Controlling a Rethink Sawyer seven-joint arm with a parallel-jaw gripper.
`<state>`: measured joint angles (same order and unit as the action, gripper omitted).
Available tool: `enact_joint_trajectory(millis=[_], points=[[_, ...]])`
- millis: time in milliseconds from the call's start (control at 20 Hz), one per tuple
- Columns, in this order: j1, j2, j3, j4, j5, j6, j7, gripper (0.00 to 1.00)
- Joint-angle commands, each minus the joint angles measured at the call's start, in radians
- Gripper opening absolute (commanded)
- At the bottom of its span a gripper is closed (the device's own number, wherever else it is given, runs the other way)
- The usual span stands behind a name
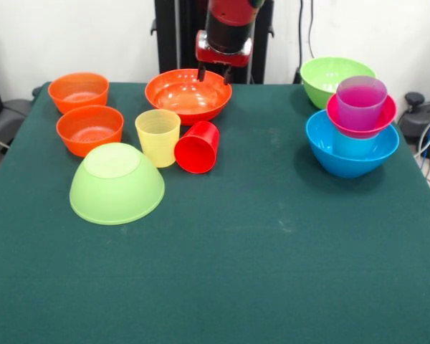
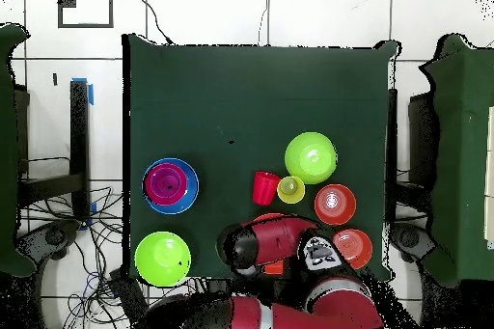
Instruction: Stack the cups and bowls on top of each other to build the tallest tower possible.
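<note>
My gripper [image 1: 214, 74] hangs open just above the far rim of the wide orange bowl [image 1: 188, 97], holding nothing. In front of that bowl a yellow cup [image 1: 158, 136] stands upright, and a red cup [image 1: 198, 147] lies on its side against it. A lime green bowl [image 1: 117, 184] rests upside down nearer the camera. Two small orange bowls [image 1: 78, 91] [image 1: 89, 129] sit at the left. On the right is a stack: a blue bowl [image 1: 344, 163], a light blue cup [image 1: 352, 145], a magenta bowl [image 1: 344, 118] and a purple cup [image 1: 360, 102]. Another lime green bowl [image 1: 330, 77] stands behind the stack.
From overhead the arm [image 2: 275, 246] covers most of the wide orange bowl. The stack [image 2: 171, 185] and the upright green bowl [image 2: 162, 258] lie to one side, the inverted green bowl [image 2: 311, 157] and the loose cups [image 2: 265, 188] to the other.
</note>
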<state>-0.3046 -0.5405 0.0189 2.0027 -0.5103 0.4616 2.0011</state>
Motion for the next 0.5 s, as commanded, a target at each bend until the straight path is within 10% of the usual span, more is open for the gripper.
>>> enact_joint_trajectory(millis=[50, 500], points=[[-0.057, 0.06, 0.185, 0.026, 0.0, -0.14, -0.005, 1.0], [-0.108, 0.03, 0.224, 0.058, -0.004, -0.106, -0.012, 1.0]])
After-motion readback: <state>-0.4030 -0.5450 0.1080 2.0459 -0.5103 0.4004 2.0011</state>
